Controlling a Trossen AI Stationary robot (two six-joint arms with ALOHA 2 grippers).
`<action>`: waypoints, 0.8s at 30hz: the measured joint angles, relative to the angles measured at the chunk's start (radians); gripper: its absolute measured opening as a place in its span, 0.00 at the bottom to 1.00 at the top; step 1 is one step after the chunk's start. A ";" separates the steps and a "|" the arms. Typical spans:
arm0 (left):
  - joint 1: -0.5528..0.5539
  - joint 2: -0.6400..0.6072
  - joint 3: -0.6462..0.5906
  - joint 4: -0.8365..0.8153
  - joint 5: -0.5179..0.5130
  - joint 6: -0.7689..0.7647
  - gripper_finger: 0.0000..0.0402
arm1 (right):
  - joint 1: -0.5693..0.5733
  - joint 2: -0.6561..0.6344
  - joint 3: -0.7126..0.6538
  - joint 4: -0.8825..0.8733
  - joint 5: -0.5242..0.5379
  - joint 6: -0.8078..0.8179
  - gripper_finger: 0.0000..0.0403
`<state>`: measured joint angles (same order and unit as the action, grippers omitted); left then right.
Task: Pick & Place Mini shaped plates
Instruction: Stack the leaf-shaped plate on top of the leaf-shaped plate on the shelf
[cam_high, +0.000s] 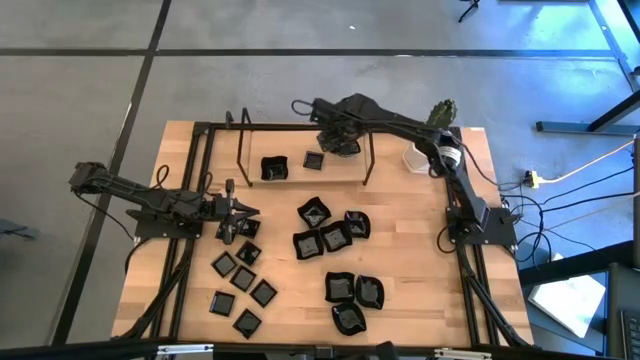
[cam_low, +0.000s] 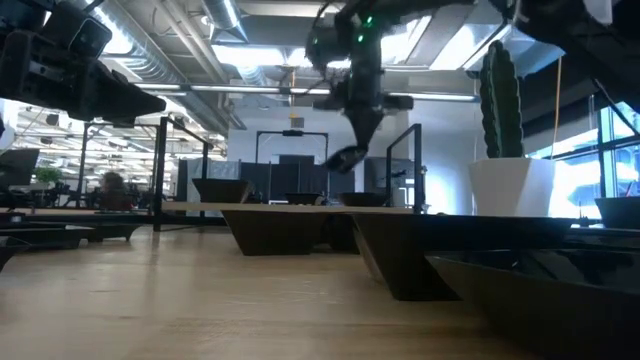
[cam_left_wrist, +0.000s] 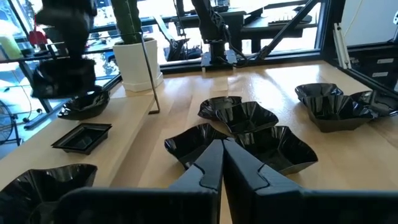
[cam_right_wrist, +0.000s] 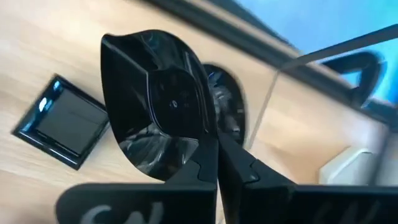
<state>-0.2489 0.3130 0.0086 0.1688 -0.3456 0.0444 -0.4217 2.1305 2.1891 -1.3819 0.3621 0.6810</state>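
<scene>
Many glossy black mini plates lie on the wooden table. Wavy-edged ones (cam_high: 335, 237) sit mid-table, more (cam_high: 352, 292) lie nearer, and small flat squares (cam_high: 243, 280) are toward the left. A raised-rim square (cam_high: 274, 168) and a small flat square (cam_high: 313, 160) rest on a raised wooden shelf (cam_high: 300, 180). My right gripper (cam_high: 338, 140) hangs over that shelf, shut on a wavy-edged dish (cam_right_wrist: 158, 106). My left gripper (cam_high: 242, 212) is shut and touches nothing, level over the table's left part, pointing at the mid-table dishes (cam_left_wrist: 242, 118). My right gripper pinches the wavy-edged dish by its rim (cam_right_wrist: 189, 146) between the two fingers. The fingers come from above, pointing down. The dish (cam_low: 345, 158) is tilted below them and lifted clear above the shelf.
A white pot with a cactus (cam_high: 438, 118) stands at the far right corner. The shelf's black metal legs (cam_high: 243, 145) rise at the far side. Black frame rails (cam_high: 190, 200) run along the table's left and right. Bare wood shows between the plate clusters.
</scene>
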 joint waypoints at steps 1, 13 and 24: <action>0.000 0.000 0.000 0.000 0.000 -0.003 0.02 | -0.001 0.015 0.000 0.001 -0.008 0.001 0.00; 0.000 0.000 0.000 0.000 0.004 0.002 0.02 | -0.016 0.037 0.002 -0.017 -0.009 0.008 0.00; 0.000 0.000 0.000 0.000 0.007 -0.005 0.01 | -0.014 0.033 -0.004 -0.103 0.039 0.061 0.00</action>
<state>-0.2489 0.3130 0.0086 0.1684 -0.3386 0.0395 -0.4357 2.1639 2.1847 -1.4845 0.4010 0.7415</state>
